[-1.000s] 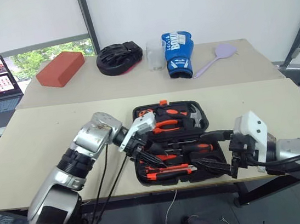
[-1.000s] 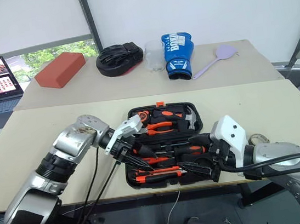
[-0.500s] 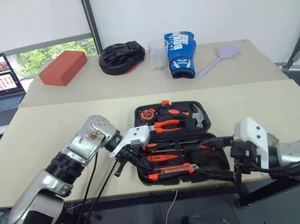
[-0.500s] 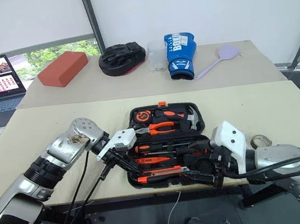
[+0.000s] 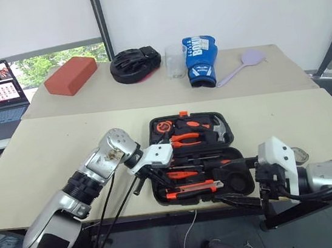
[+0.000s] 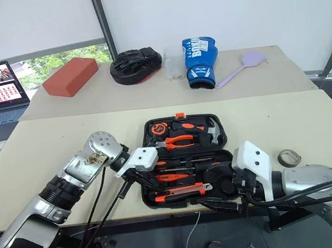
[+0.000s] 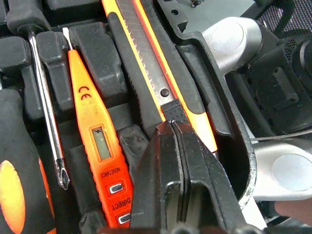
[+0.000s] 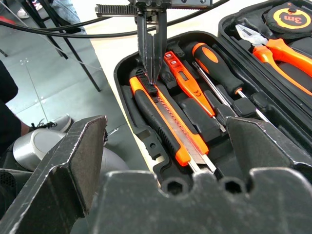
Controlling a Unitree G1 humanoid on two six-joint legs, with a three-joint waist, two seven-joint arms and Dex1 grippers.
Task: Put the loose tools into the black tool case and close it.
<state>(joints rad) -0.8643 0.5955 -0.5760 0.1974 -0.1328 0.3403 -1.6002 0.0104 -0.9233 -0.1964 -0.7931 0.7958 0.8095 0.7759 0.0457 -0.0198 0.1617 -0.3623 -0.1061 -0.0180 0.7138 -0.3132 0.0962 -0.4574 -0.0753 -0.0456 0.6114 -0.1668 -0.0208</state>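
Left wrist view — tester pen (image 7: 95,141), "CE", "DIRECT"

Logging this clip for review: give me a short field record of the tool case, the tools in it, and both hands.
case: black tool case, lid open, on the near table
utility knife: utility knife lying in its recess at the case's near edge
tester pen: orange tester pen seated beside the knife
tape roll: small tape roll on the table, outside the case
left hand: left hand shut, tips at the knife's end
right hand: right hand open, at the case's near right corner
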